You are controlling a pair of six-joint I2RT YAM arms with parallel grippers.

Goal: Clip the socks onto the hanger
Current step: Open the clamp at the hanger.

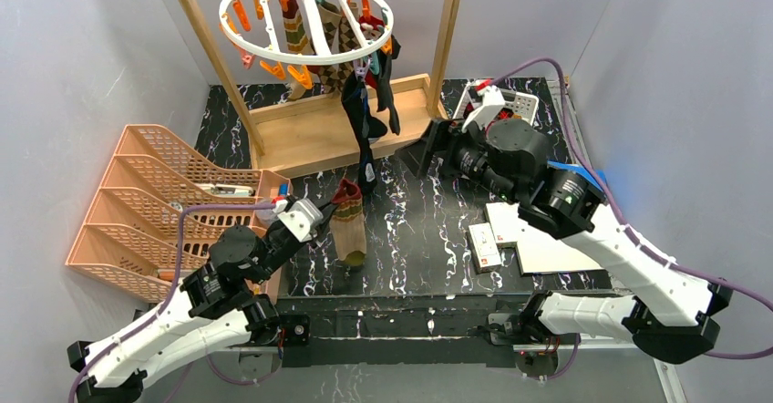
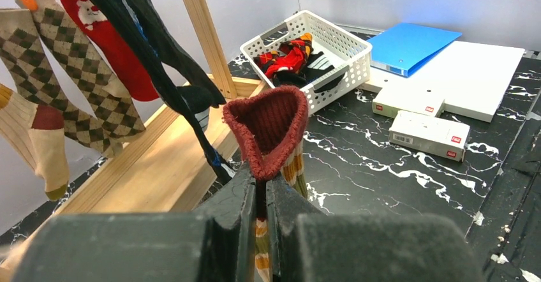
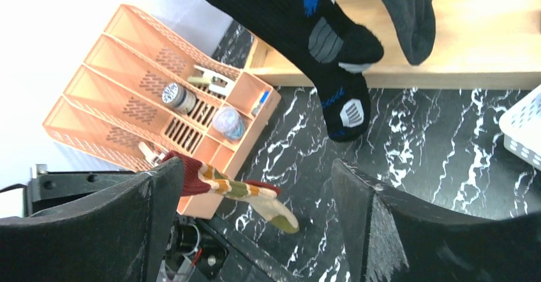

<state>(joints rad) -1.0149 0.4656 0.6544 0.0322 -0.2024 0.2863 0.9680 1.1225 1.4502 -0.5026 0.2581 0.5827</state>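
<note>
The white ring hanger hangs from the wooden frame with argyle socks, a red sock and long black socks clipped to it. My left gripper is shut on the dark red cuff of a striped sock, which hangs down over the table. In the left wrist view the cuff stands up from between the closed fingers of the left gripper. My right gripper is open beside the black socks, with nothing between its fingers. In the right wrist view a black sock hangs ahead.
A white lattice basket holding more socks sits at the back right. White boxes and a blue folder lie on the right. An orange file rack stands at the left. The wooden frame's base spans the back.
</note>
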